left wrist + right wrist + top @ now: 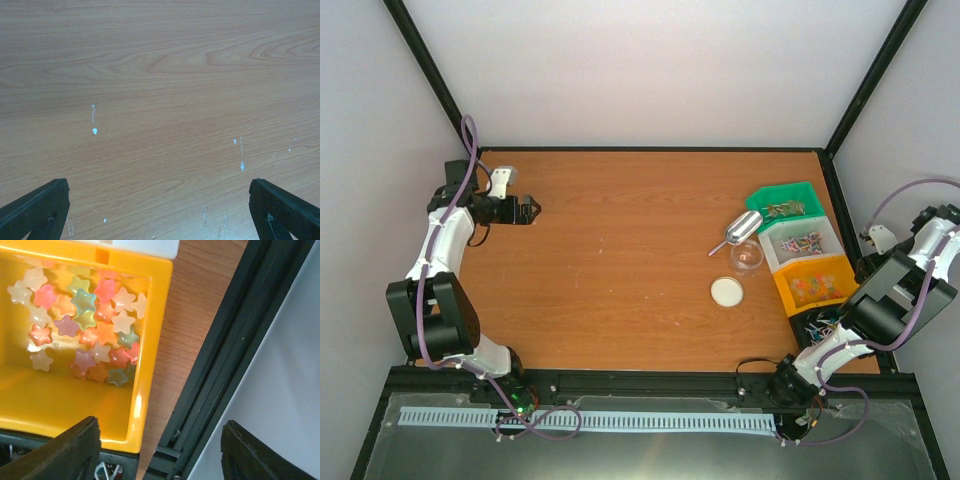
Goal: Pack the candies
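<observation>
While the candies [805, 241] lie beside the empty-looking jar [747, 256], the left gripper [159, 200] and right gripper [160, 440] both gape, holding nothing: packing seems unstarted.

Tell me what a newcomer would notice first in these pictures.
The bright bins lined along the table's right edge stand out. In the right wrist view, the orange bin holds pastel stars. A shiny scoop lies beside the jar, left of the bins.

Bright, even light; soft shadows; glare spot on orange bin [138, 404] wall.
</observation>
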Motion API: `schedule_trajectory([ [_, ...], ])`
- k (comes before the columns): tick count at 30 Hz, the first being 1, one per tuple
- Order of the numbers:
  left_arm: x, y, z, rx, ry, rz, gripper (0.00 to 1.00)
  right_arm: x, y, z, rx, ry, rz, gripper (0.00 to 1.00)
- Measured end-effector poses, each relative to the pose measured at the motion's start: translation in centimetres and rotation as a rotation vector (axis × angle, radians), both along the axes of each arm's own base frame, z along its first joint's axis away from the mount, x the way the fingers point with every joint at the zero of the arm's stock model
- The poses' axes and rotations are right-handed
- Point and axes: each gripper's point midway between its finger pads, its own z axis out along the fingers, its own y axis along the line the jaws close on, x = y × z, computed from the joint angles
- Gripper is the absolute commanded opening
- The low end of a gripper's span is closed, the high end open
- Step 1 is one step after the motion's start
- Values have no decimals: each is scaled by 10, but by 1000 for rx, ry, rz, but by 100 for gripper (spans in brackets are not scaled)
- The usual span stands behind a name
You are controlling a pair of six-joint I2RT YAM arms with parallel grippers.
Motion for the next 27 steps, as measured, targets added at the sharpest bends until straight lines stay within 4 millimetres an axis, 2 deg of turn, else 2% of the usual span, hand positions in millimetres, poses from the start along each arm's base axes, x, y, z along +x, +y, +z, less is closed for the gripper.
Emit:
schedule_trajectory([
  [7,0,-4,2,-18,-4,-13,100,4,8,-20,27,9,-14,49],
  [15,0,-4,1,-18,-3,-13,100,8,29,-53,104,48,-28,28],
  [20,-1,-4,3,-17,-9,-13,100,13,28,-54,114,29,-65,16],
  [23,-1,-4,4,-17,-11,-13,100,15,29,-54,123,20,-80,14],
  [27,0,-4,4,-17,-11,-12,100,19,32,-54,133,13,-98,6],
])
